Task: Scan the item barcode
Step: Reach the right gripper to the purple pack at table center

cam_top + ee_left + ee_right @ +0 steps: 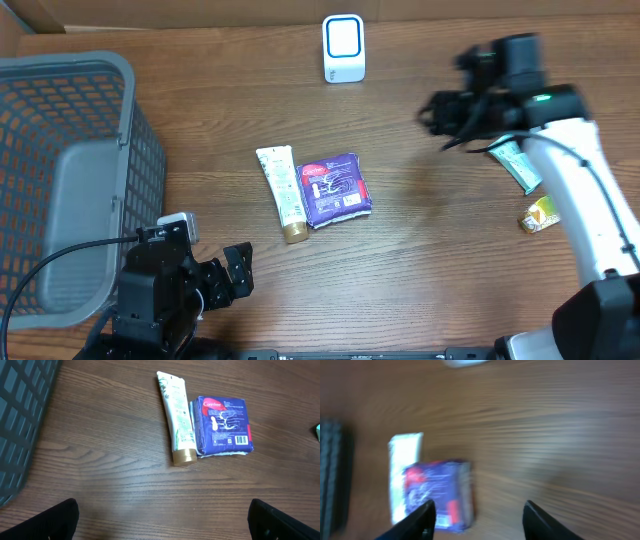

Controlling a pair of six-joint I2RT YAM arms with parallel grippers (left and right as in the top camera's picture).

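Overhead view, supplemented by both wrist views. The purple pack [335, 190] lay flat on the table [430, 300] at its middle, with the barcode [241, 440] turned upward and the cream tube [281, 193] touching its left side. The scanner [343, 48] stood upright at the far edge.

Nothing was held. The jaws of the right gripper [479, 507] were seen apart with part of the pack and bare table in view between them, though that view was blurred. The jaws of the left gripper [161, 510] were spread wide at the near left. Which item was meant for scanning could not be told; the pack was judged likeliest.

Three risks were judged. A closing on the pack could catch or shove the adjoining tube. The flat pack could slip from fingertips scraped along the table. An upward-facing code could be missed unless tilted toward the scanner's face.

The right arm [590, 190] hung over a green tube [518, 165] and near a yellow packet [540, 215], either of which could be swept aside. Open table lay between pack and scanner and to the pack's right. The left side was closed off by the grey basket [65, 64].
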